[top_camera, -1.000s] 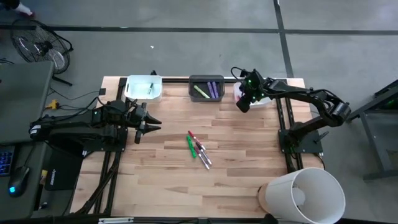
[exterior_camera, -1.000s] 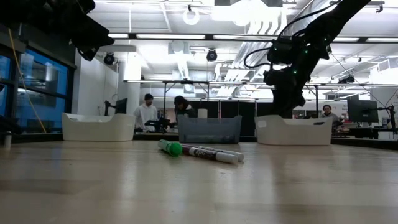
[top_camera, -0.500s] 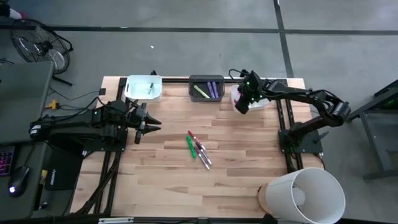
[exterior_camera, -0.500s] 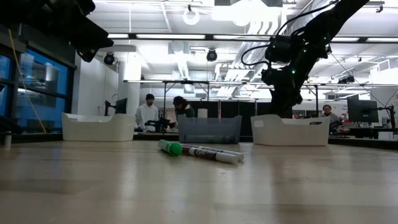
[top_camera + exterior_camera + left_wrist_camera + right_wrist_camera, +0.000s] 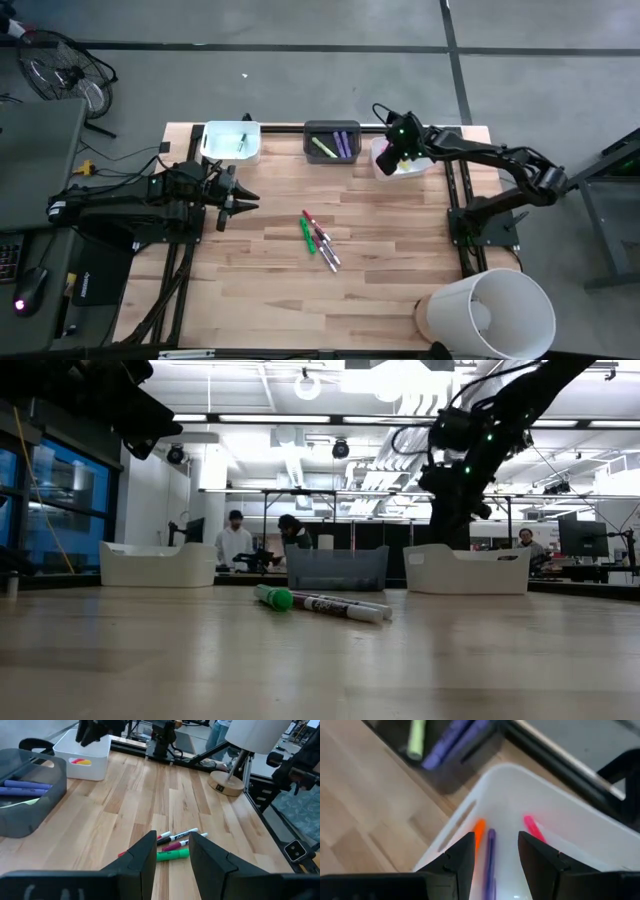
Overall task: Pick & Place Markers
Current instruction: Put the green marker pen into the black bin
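Markers [image 5: 320, 240] mid-table, parallel, long axes diagonal

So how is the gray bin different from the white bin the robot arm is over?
The gray bin is dark and see-through; the white bin on the right is solid white. The gray bin holds purple and yellow-green markers; the white bin holds orange, purple and pink markers. The right gripper hovers over the white bin, none over the gray. Both sit along the table's far edge.
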